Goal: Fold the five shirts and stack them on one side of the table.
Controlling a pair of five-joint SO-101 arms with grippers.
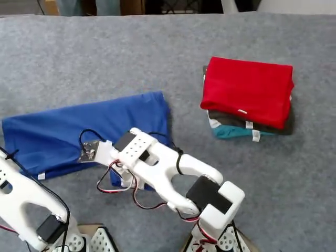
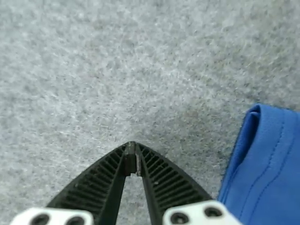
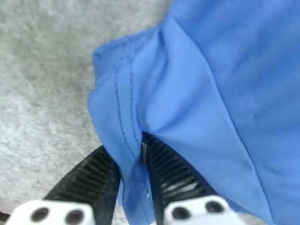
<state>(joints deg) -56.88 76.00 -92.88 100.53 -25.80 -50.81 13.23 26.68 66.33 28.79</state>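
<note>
Scene: a grey felt-covered tabletop (image 1: pixel 157 47) with two white arms at its near edge.
Blue shirt: the blue shirt (image 1: pixel 79 131) lies spread flat on the left half of the tabletop, not yet folded small, well apart from the pile.
Stack: a stack of folded shirts sits on the right side, a red shirt (image 1: pixel 247 89) on top, a dark shirt (image 1: pixel 262 123) under it, a sliver of white (image 1: pixel 214 124) and a teal shirt (image 1: pixel 231 132) at the bottom.
Right arm: the right arm (image 1: pixel 168 168) stretches from the near edge to the blue shirt's near edge.
Right claw: the right claw (image 3: pixel 140 150) pinches a stitched fold of the blue shirt, the cloth bunched between its black ribbed jaws.
Left arm: the left arm (image 1: pixel 26 199) stands at the near left corner.
Left claw: the left claw (image 2: pixel 131 152) is pressed together, tips meeting, with nothing between them, over bare grey tabletop just beside the blue shirt's hem.
</note>
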